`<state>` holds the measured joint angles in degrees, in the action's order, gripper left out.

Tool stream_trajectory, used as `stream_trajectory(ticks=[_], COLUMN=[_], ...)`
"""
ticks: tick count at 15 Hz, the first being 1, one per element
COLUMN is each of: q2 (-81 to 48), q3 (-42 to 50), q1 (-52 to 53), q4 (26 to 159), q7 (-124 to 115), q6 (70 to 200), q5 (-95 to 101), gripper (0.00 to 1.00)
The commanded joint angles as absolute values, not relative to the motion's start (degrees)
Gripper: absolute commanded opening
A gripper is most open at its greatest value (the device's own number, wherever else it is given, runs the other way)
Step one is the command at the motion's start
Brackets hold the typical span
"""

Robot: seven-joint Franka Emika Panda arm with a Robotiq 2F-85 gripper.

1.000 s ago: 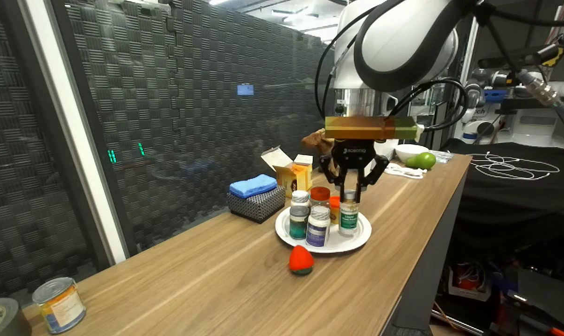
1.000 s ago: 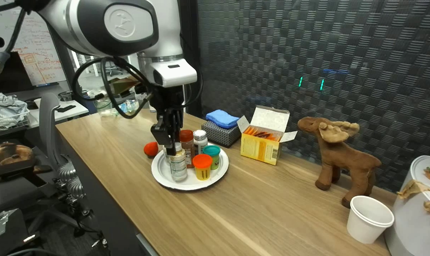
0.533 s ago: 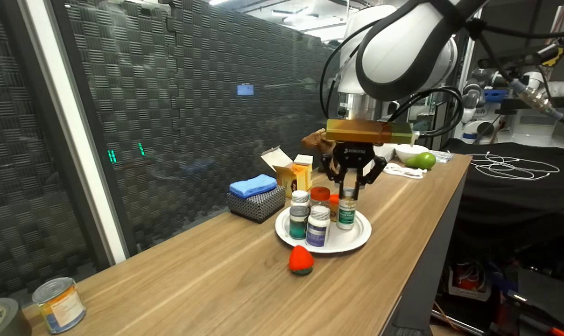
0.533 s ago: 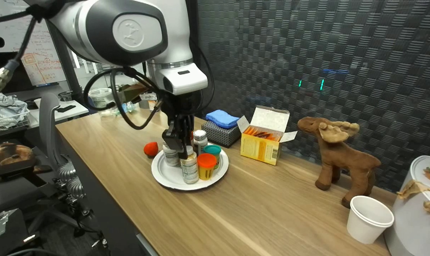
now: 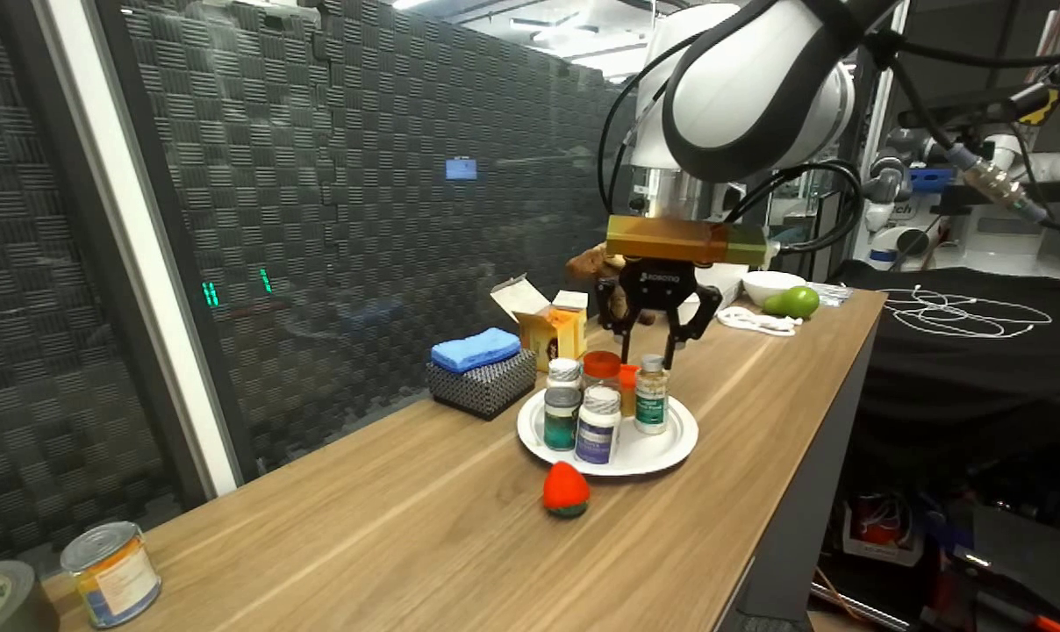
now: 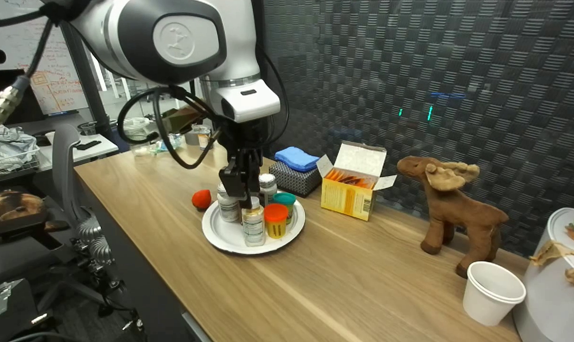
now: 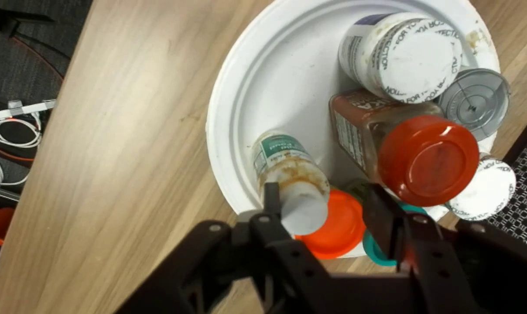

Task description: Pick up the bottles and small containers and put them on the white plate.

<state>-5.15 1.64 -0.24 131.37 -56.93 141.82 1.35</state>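
My gripper [image 5: 648, 358] is open just above a green-label bottle [image 5: 652, 404]. In the wrist view [image 7: 322, 196] its fingers stand apart, one beside that bottle's white cap. The bottle stands upright on the white plate [image 6: 225, 232]. Also on the plate are a purple-label white bottle [image 5: 598, 434], a grey-capped green bottle [image 5: 562, 420], a white-capped bottle [image 6: 268, 186], a red-capped spice bottle [image 7: 429, 161], an orange-lidded yellow tub [image 6: 276, 221] and a teal-lidded tub [image 6: 284, 204]. The small red piece [image 5: 566, 490] lies on the table beside the plate.
A patterned box with a blue block [image 5: 476, 349] and an open yellow box [image 6: 348, 197] stand near the plate by the wall. A toy moose [image 6: 458, 204], white cups [image 6: 486, 299], a tin can [image 5: 113, 575] and a tape roll [image 5: 8, 601] stand farther off.
The green-label bottle has shifted on the plate towards the orange-lidded tub. My gripper, earlier shut on it, has now opened and let it go.
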Motion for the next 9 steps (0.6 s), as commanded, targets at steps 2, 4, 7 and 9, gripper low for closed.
stream_trajectory(ticks=[2, 4, 7, 9], q2=[1.39, 5.16, 10.59, 12.83], q3=[1.03, -0.03, -3.62, -6.54], q1=[1.55, 2.40, 3.20, 3.89], q4=[133.53, 134.30, 134.28, 133.60], q7=[-58.91, -60.68, -62.84, -62.45], q6=[138.66, 136.24, 133.06, 131.70], q5=[4.25, 8.29, 12.79, 13.73], gripper=[0.92, 1.00, 1.00, 1.00])
